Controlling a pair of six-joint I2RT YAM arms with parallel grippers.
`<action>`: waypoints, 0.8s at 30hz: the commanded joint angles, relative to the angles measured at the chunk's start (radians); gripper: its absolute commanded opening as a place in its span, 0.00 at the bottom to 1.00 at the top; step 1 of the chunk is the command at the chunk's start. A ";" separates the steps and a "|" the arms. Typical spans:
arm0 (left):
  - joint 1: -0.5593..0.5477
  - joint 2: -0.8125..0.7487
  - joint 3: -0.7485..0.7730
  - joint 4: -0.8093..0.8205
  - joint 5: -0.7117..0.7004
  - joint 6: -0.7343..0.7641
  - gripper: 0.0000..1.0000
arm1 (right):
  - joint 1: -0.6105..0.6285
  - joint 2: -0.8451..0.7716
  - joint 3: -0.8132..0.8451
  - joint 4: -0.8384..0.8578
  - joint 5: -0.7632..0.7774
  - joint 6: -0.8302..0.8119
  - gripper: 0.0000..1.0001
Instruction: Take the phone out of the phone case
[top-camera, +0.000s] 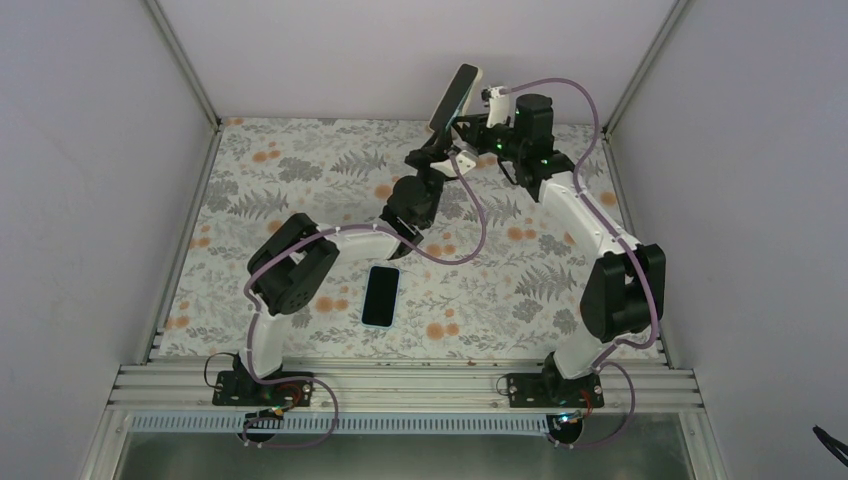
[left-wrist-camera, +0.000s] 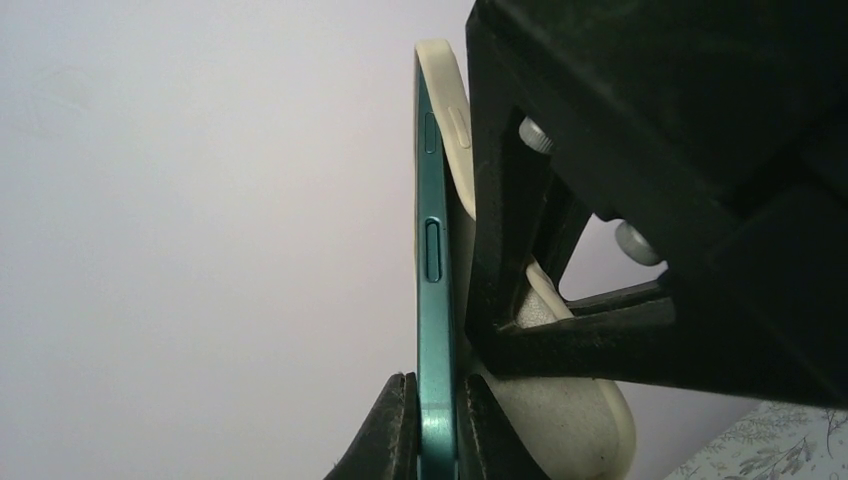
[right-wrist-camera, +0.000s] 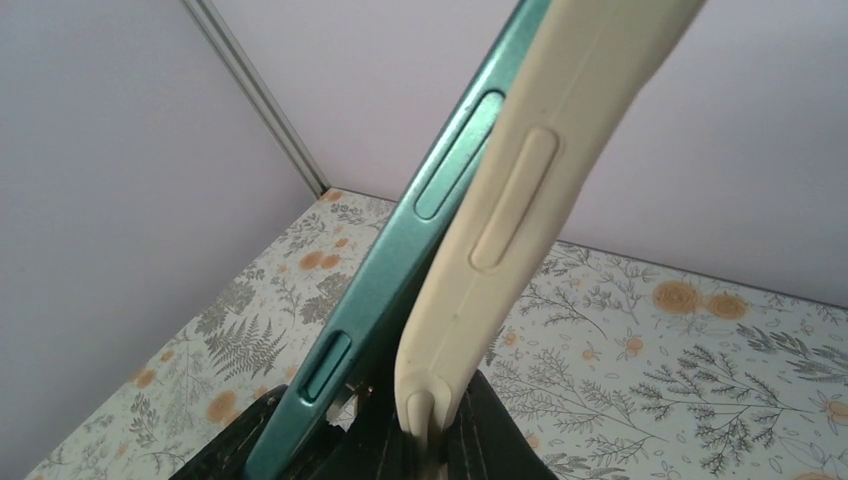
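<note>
A teal phone (left-wrist-camera: 436, 320) in a cream case (left-wrist-camera: 457, 130) is held upright in the air at the back of the table (top-camera: 456, 95). The case is peeled away from the phone along one side, with a gap between them (right-wrist-camera: 520, 200). My left gripper (left-wrist-camera: 436, 390) is shut on the teal phone's bare lower edge. My right gripper (right-wrist-camera: 428, 425) is shut on the case's loosened lower edge, beside the phone (right-wrist-camera: 395, 270). In the top view the left gripper (top-camera: 447, 137) and the right gripper (top-camera: 478, 126) meet under the phone.
A second dark phone (top-camera: 381, 296) lies flat, screen up, on the floral table cover near the front centre. Grey walls with metal corner posts (top-camera: 185, 60) enclose the table. The left arm's elbow (top-camera: 290, 265) hangs beside the lying phone.
</note>
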 joint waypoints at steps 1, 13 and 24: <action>0.081 -0.028 0.022 0.090 -0.186 0.148 0.02 | 0.003 -0.008 -0.014 -0.212 0.050 -0.057 0.03; 0.085 -0.279 -0.219 -0.037 -0.161 0.112 0.02 | -0.069 -0.015 0.013 -0.278 0.440 -0.283 0.03; 0.158 -0.529 -0.194 -0.726 0.067 -0.239 0.02 | -0.115 -0.100 -0.077 -0.319 0.423 -0.340 0.03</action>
